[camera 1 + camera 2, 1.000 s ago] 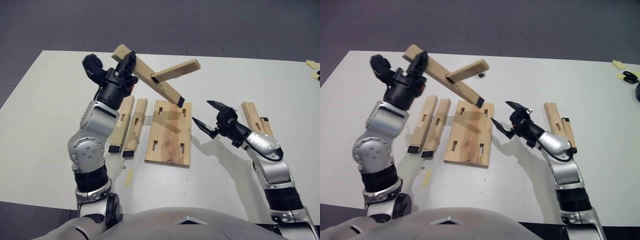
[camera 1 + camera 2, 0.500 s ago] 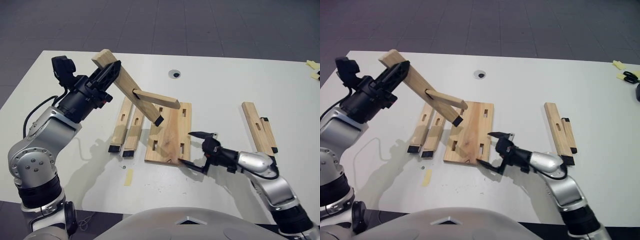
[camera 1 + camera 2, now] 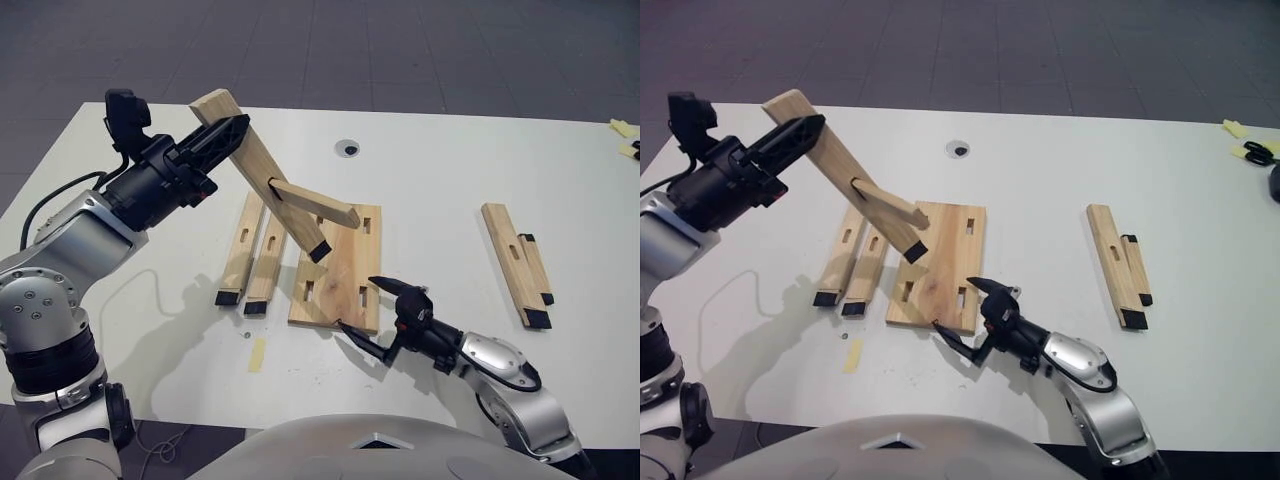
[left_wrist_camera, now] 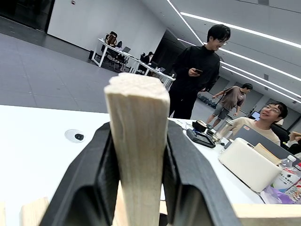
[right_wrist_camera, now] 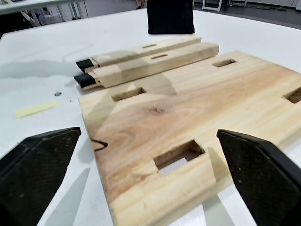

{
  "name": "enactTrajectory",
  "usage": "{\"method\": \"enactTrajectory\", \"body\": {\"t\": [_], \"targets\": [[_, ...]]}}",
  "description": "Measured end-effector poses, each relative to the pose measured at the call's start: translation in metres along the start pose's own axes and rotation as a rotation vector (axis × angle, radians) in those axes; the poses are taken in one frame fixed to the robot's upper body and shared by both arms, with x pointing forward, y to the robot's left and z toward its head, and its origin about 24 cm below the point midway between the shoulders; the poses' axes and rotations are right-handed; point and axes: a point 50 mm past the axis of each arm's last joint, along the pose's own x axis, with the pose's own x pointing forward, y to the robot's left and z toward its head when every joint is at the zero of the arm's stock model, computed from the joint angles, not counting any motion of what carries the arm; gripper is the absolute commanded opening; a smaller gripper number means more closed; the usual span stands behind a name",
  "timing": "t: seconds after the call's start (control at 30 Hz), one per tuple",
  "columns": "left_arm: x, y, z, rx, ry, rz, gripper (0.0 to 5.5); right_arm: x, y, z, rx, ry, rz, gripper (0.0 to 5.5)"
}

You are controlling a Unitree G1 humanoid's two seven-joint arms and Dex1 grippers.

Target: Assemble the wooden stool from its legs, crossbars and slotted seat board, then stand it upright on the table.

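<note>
Swung low to centre frame, right gripper [image 3: 357, 303], jaws apart, nears the seat board [image 3: 345, 262]; left gripper [image 3: 222, 135] clamps a leg [image 3: 262, 172] with crossbar [image 3: 318, 202] fitted; other pieces [image 3: 255, 250] lie loose.

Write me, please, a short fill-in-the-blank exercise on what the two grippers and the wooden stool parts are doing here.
1. The left gripper is shut on a leg that has a ____ fitted into it.
2. The right gripper is ____, at the near corner of the seat board.
3. The seat board lies ____ on the table.
4. Two loose legs lie side by side on the robot's ____ of the board.

Missing words: crossbar; open; flat; left.
</note>
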Motion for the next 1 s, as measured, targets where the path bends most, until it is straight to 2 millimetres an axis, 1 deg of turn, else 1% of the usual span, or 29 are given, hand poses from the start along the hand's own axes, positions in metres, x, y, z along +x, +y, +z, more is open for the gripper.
{"method": "enactTrajectory", "body": {"t": [0.07, 0.1, 0.17, 0.2, 0.27, 0.4, 0.47, 0.53, 0.57, 0.6, 0.63, 0.7, 0.77, 0.8, 0.87, 0.9, 0.97, 1.0], "targets": [[0.007, -0.002, 0.001, 0.008, 0.011, -0.018, 1.04, 0.015, 0.006, 0.003, -0.100, 0.016, 0.035, 5.40], [0.011, -0.005, 0.001, 0.015, 0.015, -0.035, 1.04, 0.023, 0.005, 0.005, -0.147, 0.020, 0.019, 5.40], [0.017, -0.010, 0.002, 0.026, 0.024, -0.064, 1.04, 0.036, -0.002, 0.009, -0.210, 0.011, -0.063, 5.40], [0.020, -0.013, 0.003, 0.032, 0.028, -0.082, 1.04, 0.045, -0.012, 0.014, -0.255, 0.000, -0.151, 5.40], [0.022, -0.014, 0.002, 0.036, 0.034, -0.089, 1.04, 0.050, -0.025, 0.017, -0.319, 0.002, -0.256, 5.40], [0.025, -0.014, -0.003, 0.035, 0.055, -0.091, 1.04, 0.056, -0.034, 0.020, -0.341, -0.006, -0.369, 5.40], [0.029, -0.016, -0.007, 0.024, 0.064, -0.105, 1.04, 0.061, -0.033, 0.023, -0.307, -0.040, -0.374, 5.40], [0.031, -0.017, -0.010, 0.013, 0.067, -0.113, 1.04, 0.061, -0.033, 0.026, -0.230, -0.092, -0.398, 5.40], [0.031, -0.017, -0.010, 0.011, 0.066, -0.112, 1.04, 0.058, -0.034, 0.026, -0.206, -0.104, -0.425, 5.40], [0.031, -0.017, -0.008, 0.008, 0.060, -0.111, 1.04, 0.051, -0.038, 0.024, -0.185, -0.108, -0.468, 5.40], [0.029, -0.016, -0.005, 0.003, 0.046, -0.107, 1.04, 0.039, -0.044, 0.020, -0.152, -0.113, -0.526, 5.40], [0.025, -0.014, 0.001, -0.025, 0.013, -0.107, 1.04, 0.017, -0.050, 0.017, -0.019, -0.162, -0.608, 5.40], [0.022, -0.013, 0.005, -0.052, -0.008, -0.119, 1.04, 0.001, -0.051, 0.015, 0.104, -0.216, -0.635, 5.40], [0.019, -0.012, 0.006, -0.053, -0.010, -0.116, 1.04, -0.006, -0.049, 0.014, 0.129, -0.222, -0.633, 5.40], [0.009, -0.006, 0.003, -0.032, 0.035, -0.066, 1.04, -0.027, -0.050, 0.007, 0.100, -0.151, -0.627, 5.40], [0.005, -0.005, -0.001, -0.017, 0.069, -0.056, 1.04, -0.034, -0.049, 0.003, 0.083, -0.104, -0.603, 5.40], [-0.002, -0.005, -0.010, 0.011, 0.130, -0.051, 1.04, -0.042, -0.043, -0.006, 0.042, 0.012, -0.534, 5.40], [-0.004, -0.005, -0.011, 0.014, 0.140, -0.051, 1.04, -0.043, -0.040, -0.009, 0.033, 0.051, -0.508, 5.40]]}}
